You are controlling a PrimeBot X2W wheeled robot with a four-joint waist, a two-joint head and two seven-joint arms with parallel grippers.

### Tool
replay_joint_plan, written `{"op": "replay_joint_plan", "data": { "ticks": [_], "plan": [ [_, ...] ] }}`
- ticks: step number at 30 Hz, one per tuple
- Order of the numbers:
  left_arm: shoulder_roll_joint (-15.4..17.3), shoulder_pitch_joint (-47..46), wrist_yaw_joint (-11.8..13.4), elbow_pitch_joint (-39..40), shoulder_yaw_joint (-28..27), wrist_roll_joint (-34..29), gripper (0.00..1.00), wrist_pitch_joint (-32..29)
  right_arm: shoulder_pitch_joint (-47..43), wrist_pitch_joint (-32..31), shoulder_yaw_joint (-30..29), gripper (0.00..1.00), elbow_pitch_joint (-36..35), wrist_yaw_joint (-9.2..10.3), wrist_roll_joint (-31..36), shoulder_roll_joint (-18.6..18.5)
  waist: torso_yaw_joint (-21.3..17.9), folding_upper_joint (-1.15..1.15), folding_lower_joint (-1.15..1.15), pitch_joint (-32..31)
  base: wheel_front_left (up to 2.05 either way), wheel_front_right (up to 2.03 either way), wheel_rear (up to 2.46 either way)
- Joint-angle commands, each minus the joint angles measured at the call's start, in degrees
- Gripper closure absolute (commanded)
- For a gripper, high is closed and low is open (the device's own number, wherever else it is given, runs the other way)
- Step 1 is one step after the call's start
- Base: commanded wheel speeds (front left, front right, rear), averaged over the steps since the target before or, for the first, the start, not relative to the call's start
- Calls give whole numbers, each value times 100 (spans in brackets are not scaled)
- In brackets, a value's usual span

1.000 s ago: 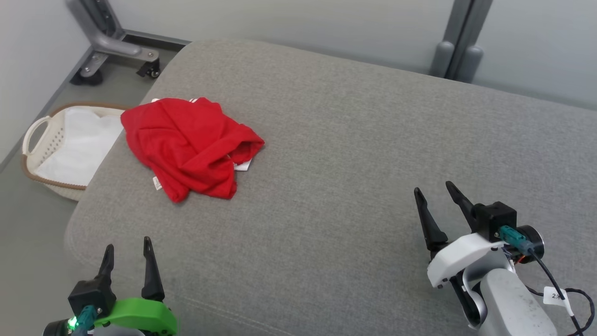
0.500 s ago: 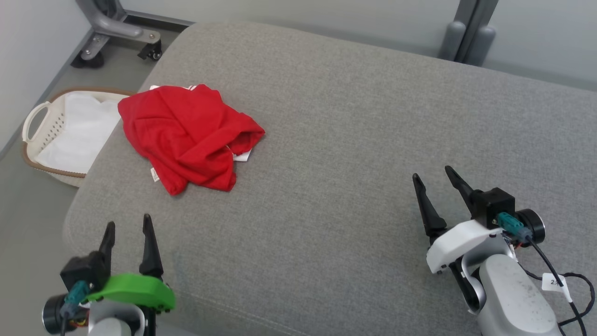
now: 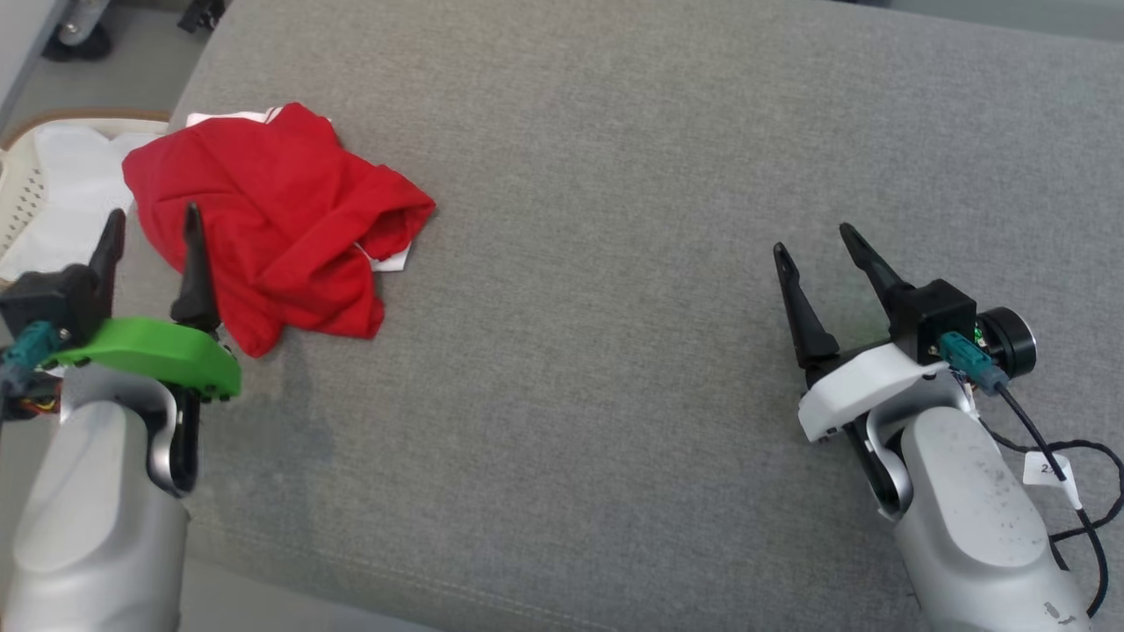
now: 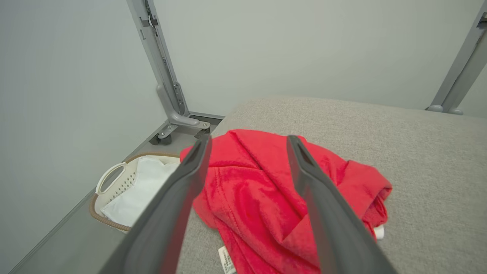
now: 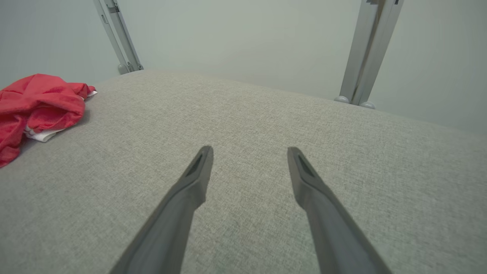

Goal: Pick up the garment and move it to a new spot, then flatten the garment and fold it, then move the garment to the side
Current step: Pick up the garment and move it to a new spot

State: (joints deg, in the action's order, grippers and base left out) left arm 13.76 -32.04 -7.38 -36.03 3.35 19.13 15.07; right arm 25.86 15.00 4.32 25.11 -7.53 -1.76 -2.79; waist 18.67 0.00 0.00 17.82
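A crumpled red garment (image 3: 272,228) with white trim lies near the far left corner of the grey cushion (image 3: 615,263). In the left wrist view the garment (image 4: 258,198) spreads under and beyond my fingers. My left gripper (image 3: 151,215) is open, hovering over the garment's left edge with nothing between its fingers; the same open gripper (image 4: 247,141) frames the red cloth. My right gripper (image 3: 812,237) stands open above bare cushion far to the right. In the right wrist view my right gripper (image 5: 249,150) is empty, and the garment (image 5: 38,102) lies at the far left.
A white basket (image 3: 44,184) with white cloth inside sits on the floor off the cushion's left edge, also seen as the basket (image 4: 125,186) in the left wrist view. Metal frame legs (image 4: 167,95) stand by the wall. Bare cushion stretches between the garment and my right gripper.
The head camera has tilted down and shifted. My left gripper has moved forward from the cushion's near edge to the garment's left side. The right gripper stays about where it was.
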Motion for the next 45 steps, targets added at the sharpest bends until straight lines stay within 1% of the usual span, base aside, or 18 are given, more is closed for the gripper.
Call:
{"op": "replay_joint_plan", "data": {
  "ticks": [1,3,5,9,13,18,19,23,26,27,28,29,34,37,38,40,45],
  "plan": [
    [115,-177,-16,-179,158,202,0,6,96,26,16,0,-55,9,24,-26,-271,0,0,302,0,0,0],
    [309,-411,-17,-403,401,460,0,-23,174,26,34,0,-86,9,33,-28,-351,0,0,401,0,0,0],
    [584,-691,-17,-683,729,849,0,-127,269,26,68,0,-129,9,56,-26,-454,0,0,535,0,0,0],
    [901,-997,-18,-982,1325,1562,0,-389,392,26,76,0,-178,9,99,-27,-639,0,0,749,0,0,0],
    [1189,-1298,-18,-1137,1759,2134,0,-631,488,26,45,0,-235,9,159,-35,-796,0,0,969,0,0,0],
    [1365,-1540,-18,-1367,2144,2668,0,-833,546,26,-21,0,-287,9,209,-47,-939,0,0,1161,0,0,0],
    [1399,-1580,-19,-1446,2294,2889,0,-918,543,23,-39,0,-281,9,215,-53,-992,0,0,1219,0,0,0],
    [1413,-1615,-19,-1568,2533,3238,0,-1148,541,12,-89,0,-285,10,241,-61,-1033,0,0,1293,0,0,0],
    [1349,-1601,-19,-1692,2766,3495,0,-1531,537,12,-118,0,-285,10,260,-71,-1038,0,0,1328,0,0,0],
    [1343,-1598,-19,-1731,2829,3581,45,-1624,538,12,-136,0,-280,11,264,-77,-1034,0,0,1332,0,0,0],
    [1349,-1609,-19,-1742,2888,3598,58,-1665,547,12,-143,0,-275,11,267,-77,-1031,0,0,1332,0,0,0],
    [1352,-1619,-19,-1740,2980,3647,100,-1730,569,12,-151,0,-261,11,273,-76,-1028,0,0,1325,0,0,0],
    [1463,-1713,-19,-1728,3239,3693,100,-1595,607,12,-158,0,-239,11,259,-65,-1003,0,0,1229,0,0,0],
    [1580,-1887,-19,-1714,3349,3597,100,-1232,572,12,-158,0,-236,11,197,-54,-1014,0,0,1106,0,0,0],
    [1642,-2023,-19,-1660,3400,3564,100,-949,526,12,-166,0,-239,10,172,-44,-1029,0,0,1005,0,0,0],
    [1690,-2108,-19,-1591,3488,3482,100,-679,478,13,-183,0,-236,10,135,-38,-1053,0,0,883,0,0,0],
    [1727,-2299,-19,-1304,3696,3419,100,-272,320,13,-225,0,-218,10,0,-28,-1166,0,0,533,0,0,0]
  ]
}}
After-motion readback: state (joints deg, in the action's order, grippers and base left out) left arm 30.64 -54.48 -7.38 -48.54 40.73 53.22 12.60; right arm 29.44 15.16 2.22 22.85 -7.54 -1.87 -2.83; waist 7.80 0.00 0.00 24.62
